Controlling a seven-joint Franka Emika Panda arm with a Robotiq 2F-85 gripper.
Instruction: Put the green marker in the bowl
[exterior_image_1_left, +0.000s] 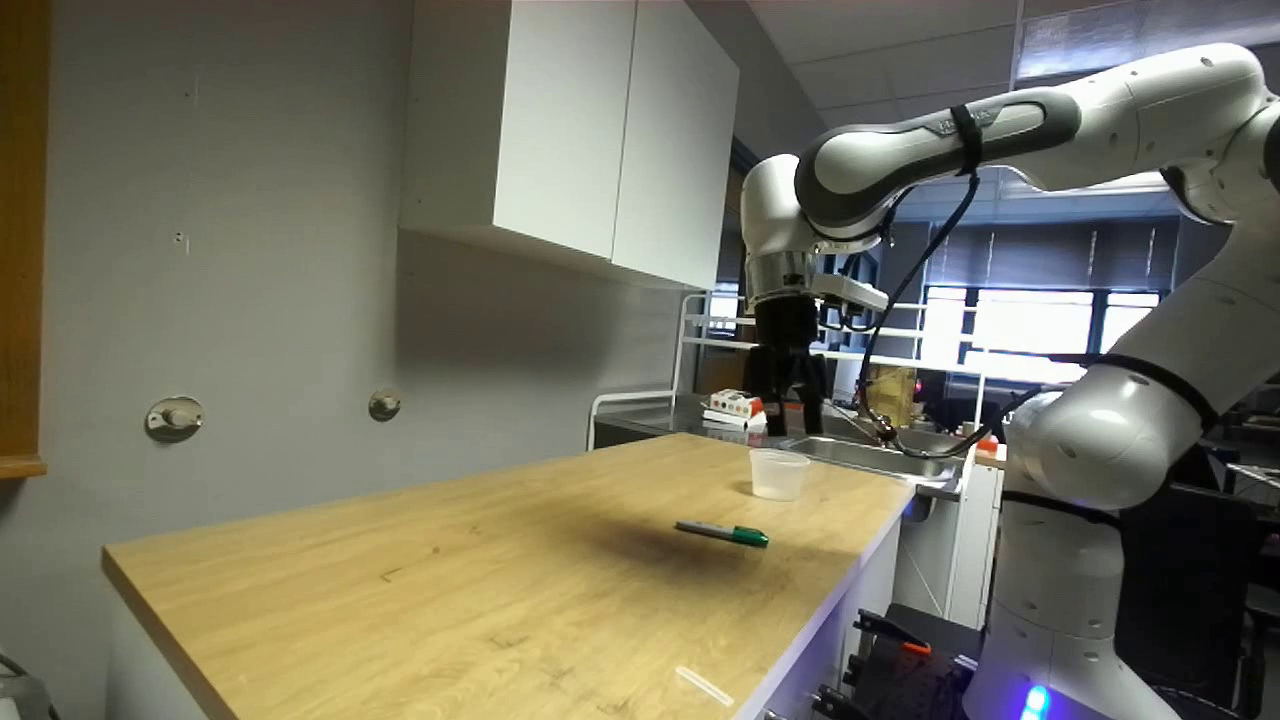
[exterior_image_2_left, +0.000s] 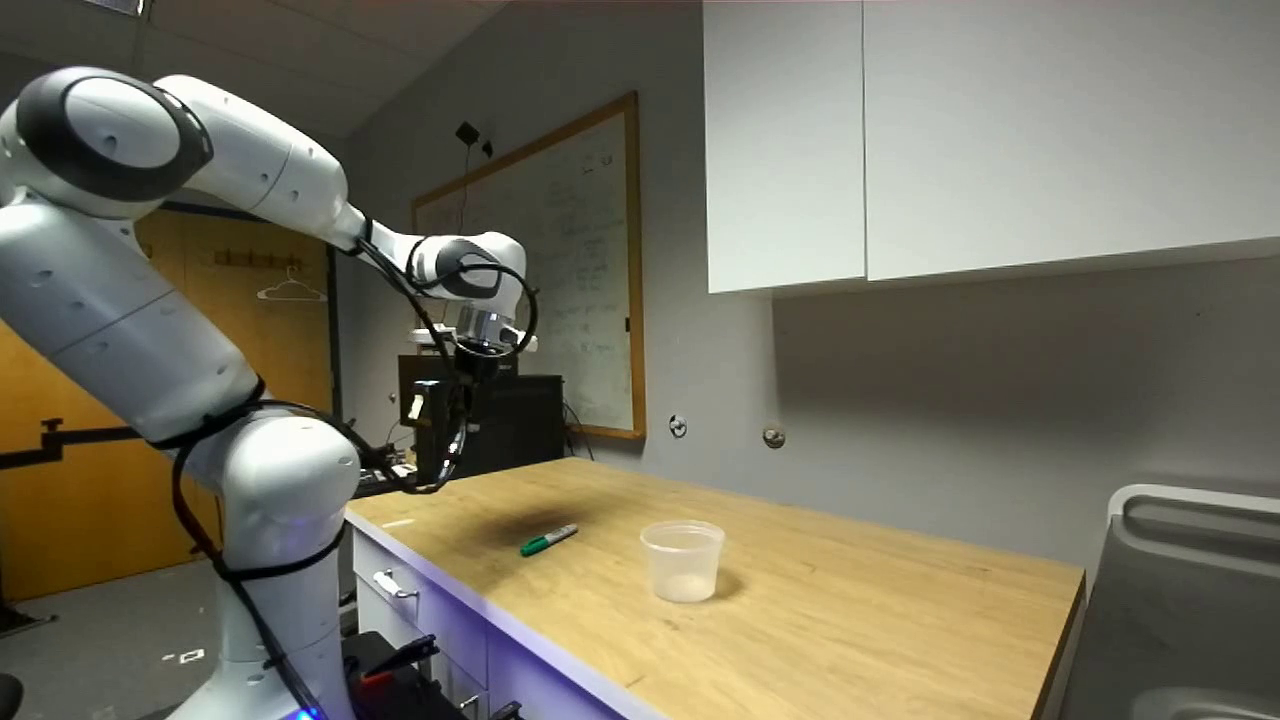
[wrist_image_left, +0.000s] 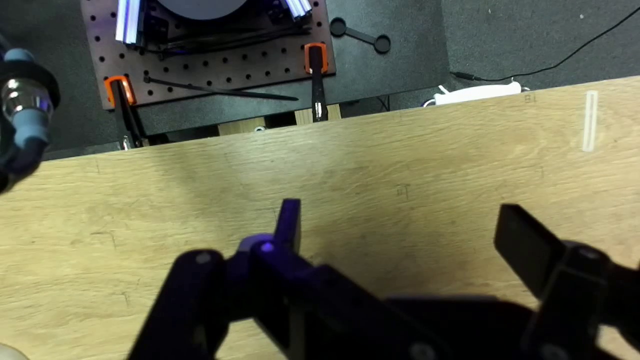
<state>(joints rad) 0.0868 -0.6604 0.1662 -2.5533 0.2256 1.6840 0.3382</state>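
The black two-fingered end effector (wrist_image_left: 400, 217) is spread wide, holding nothing; in both exterior views it hangs well above the pale wood-grain table (exterior_image_1_left: 450, 580). The slim grey-barrelled, green-capped marker (exterior_image_1_left: 722, 533) lies flat on the table, green end toward the white robot arm (exterior_image_2_left: 135, 310), near the small round translucent whitish plastic bowl (exterior_image_2_left: 683, 570) but apart from it. Step in hand looks like reaching for the marker. Can't make the marker out in the wrist view, so line up from the exterior views; probably needs a shift outward from the robot arm first. Spread direction seems about right to straddle the barrel crosswise. Come down straight, keep clear of the bowl, squeeze mid-barrel without digging into the wood, then lift above the rim.
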